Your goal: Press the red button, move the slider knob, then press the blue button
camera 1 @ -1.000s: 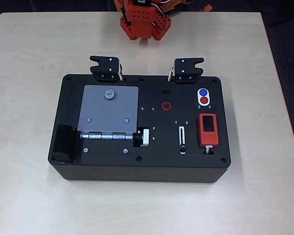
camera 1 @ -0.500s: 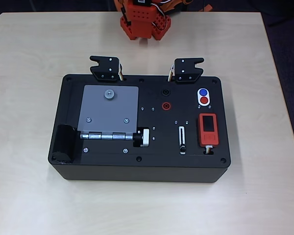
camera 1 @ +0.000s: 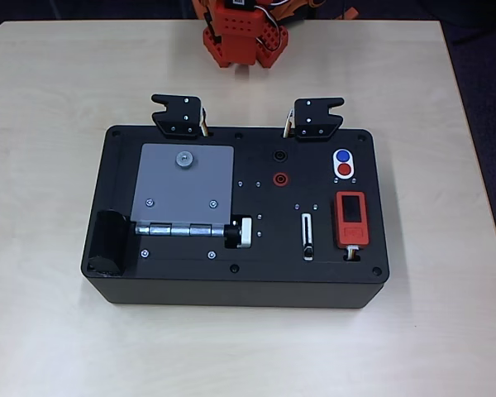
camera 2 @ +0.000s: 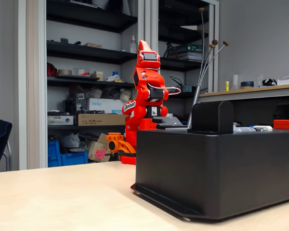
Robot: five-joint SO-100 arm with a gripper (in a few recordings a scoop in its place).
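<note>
Overhead view, left to right: slider knob low in slot; red button just below blue button. Gripper folded by base, opening unclear. Risk: buttons adjacent, off-centre press triggers blue first.

Even, bright indoor light, soft shadows, both views reasonably sharp.

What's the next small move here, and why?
Probably unfold the arm and bring it out over the black box toward the red button. The arm stands folded upright behind the box, and the red button, just below the blue button in the overhead view, comes first.
</note>
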